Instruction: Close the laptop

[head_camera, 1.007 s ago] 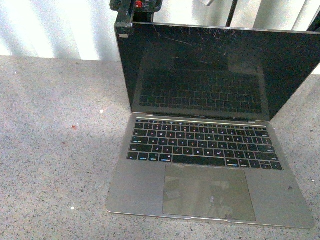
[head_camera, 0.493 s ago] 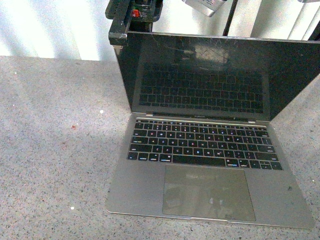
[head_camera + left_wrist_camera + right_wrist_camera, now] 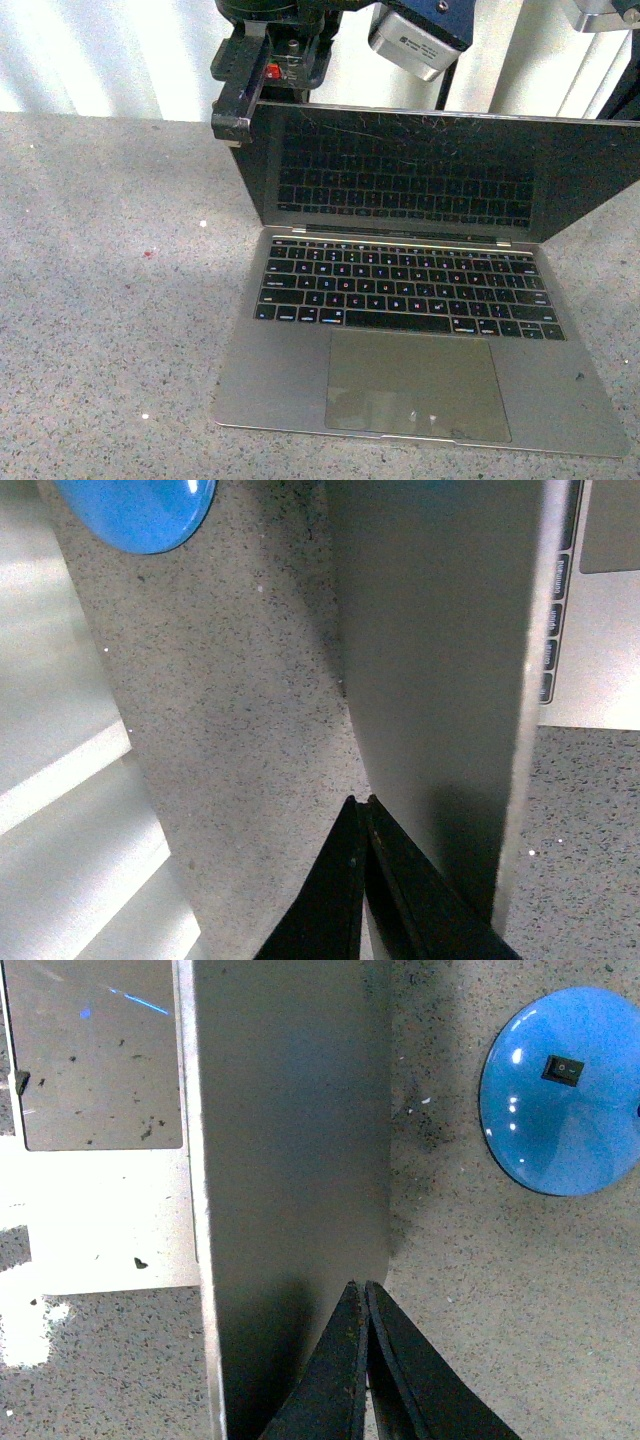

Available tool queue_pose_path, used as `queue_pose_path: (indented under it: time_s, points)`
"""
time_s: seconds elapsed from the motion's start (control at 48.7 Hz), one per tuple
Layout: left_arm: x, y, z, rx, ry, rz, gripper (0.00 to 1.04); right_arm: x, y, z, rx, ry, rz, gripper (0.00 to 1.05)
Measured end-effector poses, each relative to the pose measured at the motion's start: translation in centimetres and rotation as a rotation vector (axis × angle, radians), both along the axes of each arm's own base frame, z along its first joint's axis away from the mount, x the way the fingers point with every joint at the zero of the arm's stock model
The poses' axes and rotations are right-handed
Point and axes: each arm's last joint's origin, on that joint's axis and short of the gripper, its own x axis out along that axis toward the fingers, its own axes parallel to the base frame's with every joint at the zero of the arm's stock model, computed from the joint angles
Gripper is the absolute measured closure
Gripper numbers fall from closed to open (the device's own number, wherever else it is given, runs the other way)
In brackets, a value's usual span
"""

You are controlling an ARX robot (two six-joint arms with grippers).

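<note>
Laptop (image 3: 420,290) partly open, left gripper (image 3: 361,804) just behind

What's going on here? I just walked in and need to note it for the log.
A two-armed robot is closing the thin silver-grey metal laptop on the speckled grey counter. Both the left gripper and the right gripper sit behind the lid with fingers pinched together, the left one at the lid's upper corner. The scratched black screen leans forward over the keyboard, but the laptop is not yet shut. A round blue object lies behind it.
</note>
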Motion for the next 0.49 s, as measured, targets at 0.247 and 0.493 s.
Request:
queue_pose_path:
  time_s: [0.247,0.493]
  points:
    - [-0.7,-0.1,-1.5,0.011,0.026,-0.011,1.01,-1.1,0.5,-1.5,-0.013,0.022,-0.001,1.02]
    - [-1.2,0.0,-2.4,0.015,0.042,-0.016,1.01,-1.6,0.7,-2.2,-0.007,0.031,-0.005,1.02]
